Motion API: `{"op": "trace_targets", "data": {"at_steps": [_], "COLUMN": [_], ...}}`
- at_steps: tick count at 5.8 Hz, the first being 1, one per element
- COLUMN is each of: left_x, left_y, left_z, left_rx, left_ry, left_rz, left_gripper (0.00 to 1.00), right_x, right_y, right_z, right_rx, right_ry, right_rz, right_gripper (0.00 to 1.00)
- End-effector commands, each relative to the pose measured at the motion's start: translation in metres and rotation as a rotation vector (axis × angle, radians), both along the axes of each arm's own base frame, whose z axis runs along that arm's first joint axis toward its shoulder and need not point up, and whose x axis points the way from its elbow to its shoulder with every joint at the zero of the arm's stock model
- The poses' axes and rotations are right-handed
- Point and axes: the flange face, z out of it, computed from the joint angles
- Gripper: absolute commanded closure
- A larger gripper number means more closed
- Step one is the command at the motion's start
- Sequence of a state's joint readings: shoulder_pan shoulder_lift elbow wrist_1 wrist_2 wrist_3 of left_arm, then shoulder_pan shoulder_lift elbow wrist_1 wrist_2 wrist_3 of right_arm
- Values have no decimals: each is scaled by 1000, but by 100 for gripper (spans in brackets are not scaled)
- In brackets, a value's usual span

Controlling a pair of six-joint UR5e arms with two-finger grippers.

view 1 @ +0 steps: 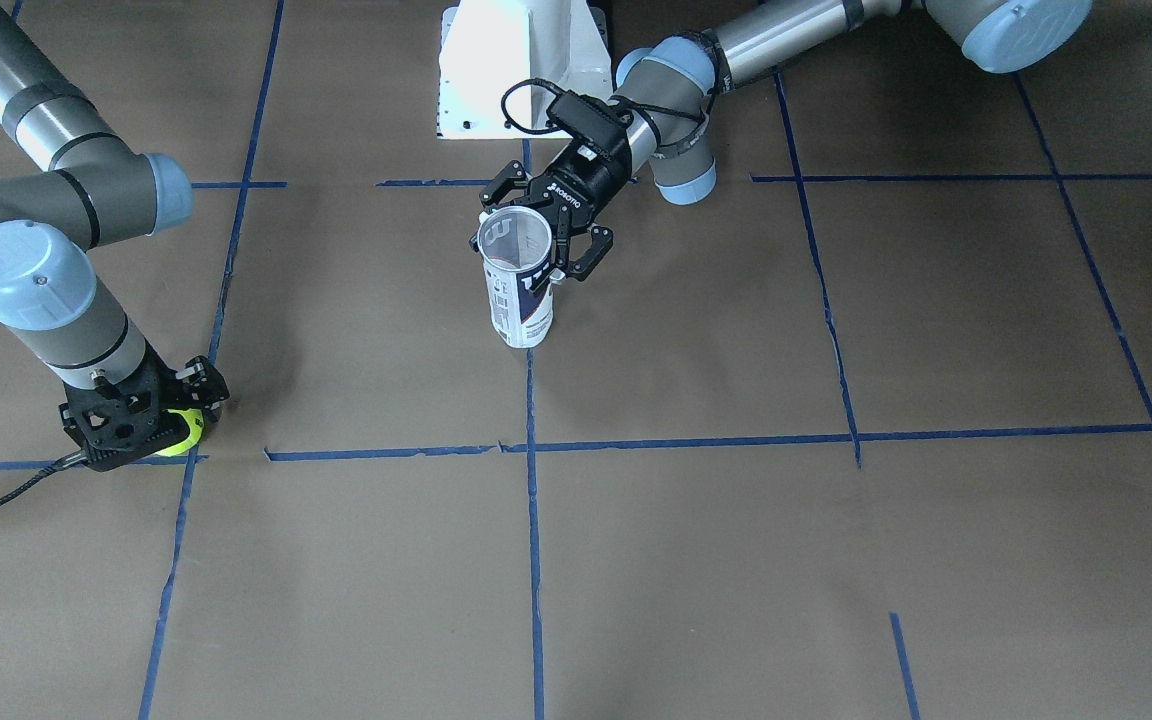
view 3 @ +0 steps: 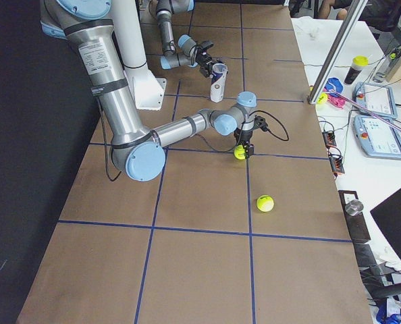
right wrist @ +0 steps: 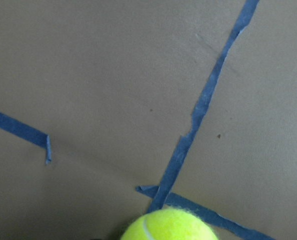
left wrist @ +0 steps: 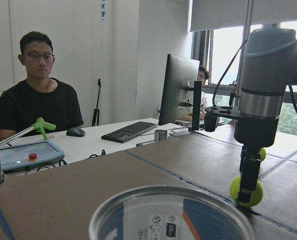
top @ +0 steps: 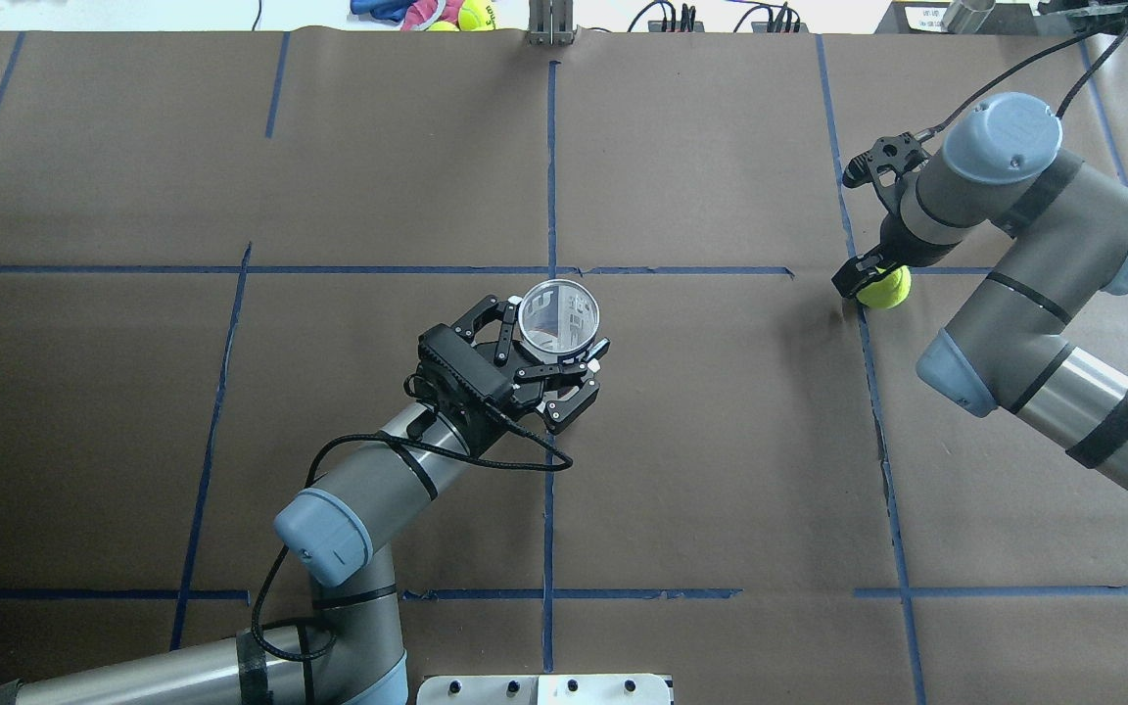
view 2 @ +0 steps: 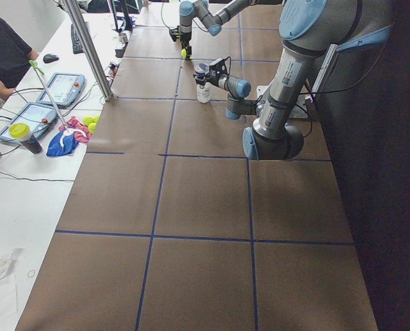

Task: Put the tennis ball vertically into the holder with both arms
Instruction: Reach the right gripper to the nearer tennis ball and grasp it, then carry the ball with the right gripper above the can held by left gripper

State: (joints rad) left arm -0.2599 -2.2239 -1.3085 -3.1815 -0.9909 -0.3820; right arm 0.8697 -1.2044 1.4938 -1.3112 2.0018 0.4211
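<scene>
The left arm [top: 368,480] reaches low from the bottom of the overhead view. Its end effector [top: 558,341] lies sideways, clasped round the top of the holder [view 1: 523,305], which stands upright and open-mouthed at mid-desk [top: 721,441]. At the right, the right arm [top: 1014,255] bends over and points its end effector [top: 872,284] straight down, starting to close round a tennis ball [top: 887,288] that rests on a blue tape line [top: 866,323].

There are two arms and one holder. A second ball [view 3: 265,202] lies loose nearby, well away from the holder. A white pedestal [view 1: 511,70] stands behind the holder.
</scene>
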Motion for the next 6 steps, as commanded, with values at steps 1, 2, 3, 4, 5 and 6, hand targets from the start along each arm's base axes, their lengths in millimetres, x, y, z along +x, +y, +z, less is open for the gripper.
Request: {"op": "trace_targets", "data": {"at_steps": [1,2,3,4,5,6], "left_x": [0,-1,0,-1,0,-1], "left_y": [0,0,0,0,1,1], "left_z": [1,1,1,2,2,1], "left_rx": [0,0,0,0,0,0], "left_ry": [-1,-1,-4,-5,-5,-1], "left_rz": [1,-1,0,-1,0,1], "left_gripper": [10,10,17,20,21,20], "right_x": [-1,1,20,26,36,42], "right_y": [-2,-3,2,7,22,50], "right_z": [-2,-23,-84,-158,-232,-292], "right_rx": [2,29,103,127,104,61], "right_ry": [-4,-32,-103,-164,-239,-353], "right_rz": [3,5,21,65,141,206], "right_gripper": [64,98,99,99,98,98]}}
